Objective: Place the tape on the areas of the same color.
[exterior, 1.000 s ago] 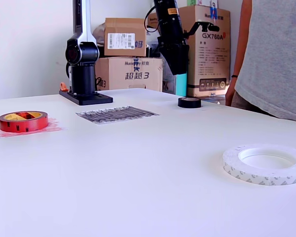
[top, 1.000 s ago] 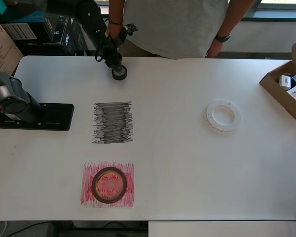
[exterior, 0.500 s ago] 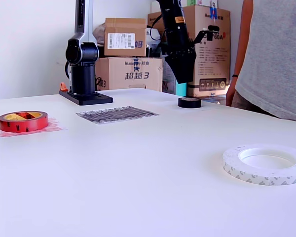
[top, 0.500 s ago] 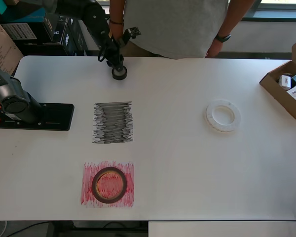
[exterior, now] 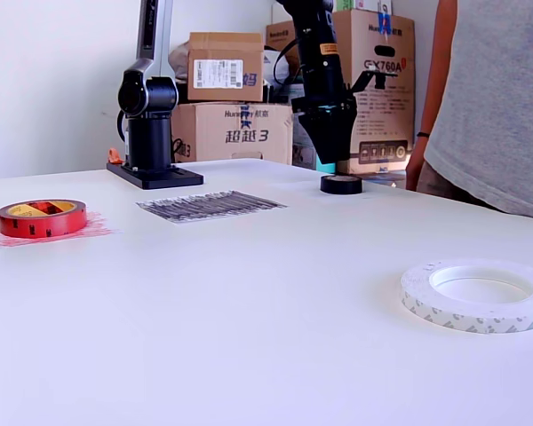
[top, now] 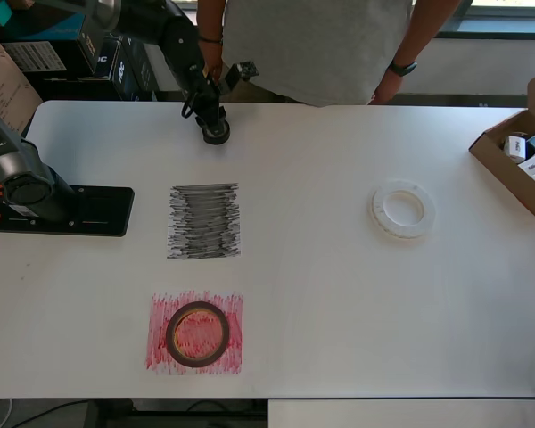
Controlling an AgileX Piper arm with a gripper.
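Observation:
The small black tape roll (top: 217, 134) lies flat on the white tabletop near the far edge, apart from the black-grey patch (top: 204, 221). It also shows in the exterior view (exterior: 341, 184). My gripper (top: 211, 119) points down just above the roll (exterior: 336, 167), with its jaws looking slightly apart and holding nothing. The red-brown tape roll (top: 197, 333) lies on the red-pink patch (top: 160, 308), and both show in the exterior view (exterior: 42, 217). The wide white tape roll (top: 402, 209) lies on bare tabletop at the overhead view's right (exterior: 475, 295).
The arm's black base (top: 80, 210) stands at the overhead view's left. An open brown cardboard box (top: 508, 165) with small packs sits at the right edge. A person (top: 316, 45) stands close behind the far table edge. Cardboard boxes (exterior: 231, 98) are stacked behind the table.
My gripper has come down and shifted slightly toward the black tape roll, ending right over it. The rolls and patches have not moved.

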